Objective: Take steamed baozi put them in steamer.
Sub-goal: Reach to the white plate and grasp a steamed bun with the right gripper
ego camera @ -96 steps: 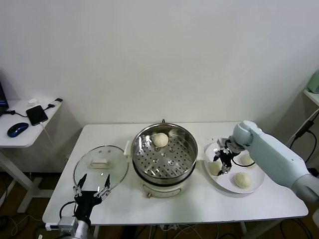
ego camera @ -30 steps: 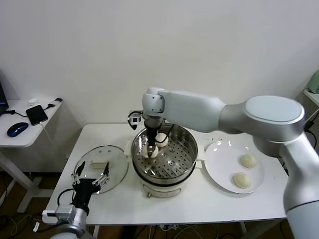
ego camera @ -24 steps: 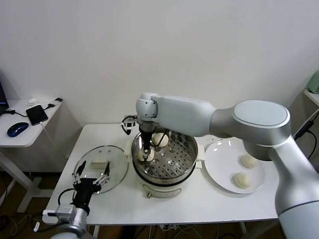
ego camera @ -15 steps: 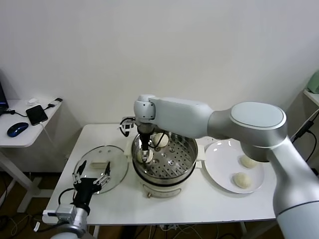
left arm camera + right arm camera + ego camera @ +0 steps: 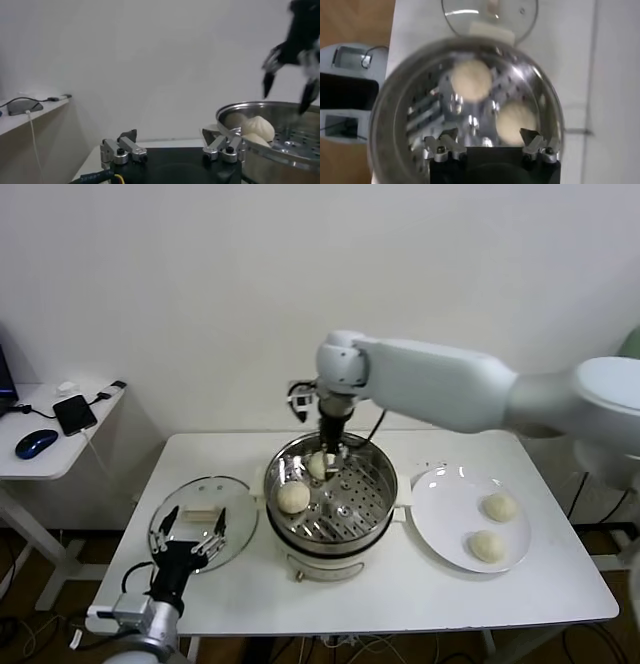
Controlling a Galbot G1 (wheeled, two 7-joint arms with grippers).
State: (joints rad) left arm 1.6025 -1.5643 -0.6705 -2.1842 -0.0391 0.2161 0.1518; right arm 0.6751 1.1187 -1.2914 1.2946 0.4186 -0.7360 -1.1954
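The steamer [image 5: 380, 494] stands mid-table with two baozi on its perforated tray: one at the left [image 5: 293, 497] and one at the back [image 5: 320, 464]. Both show in the right wrist view [image 5: 470, 80] [image 5: 516, 122]. Two more baozi [image 5: 499, 506] [image 5: 486, 545] lie on the white plate [image 5: 445, 504] at the right. My right gripper [image 5: 330, 452] hangs open and empty above the steamer's back rim, over the back baozi. My left gripper [image 5: 188, 536] is open and empty near the table's front left, by the glass lid [image 5: 235, 509].
The lid lies flat left of the steamer, with a cream handle [image 5: 197, 513]. A side desk [image 5: 45, 459] at the far left holds a phone [image 5: 73, 414] and a mouse [image 5: 34, 444]. Bare table shows along the front edge.
My right gripper has let go of a baozi at the left of the steamer tray, then risen and moved back and right. The plate went from three baozi to two.
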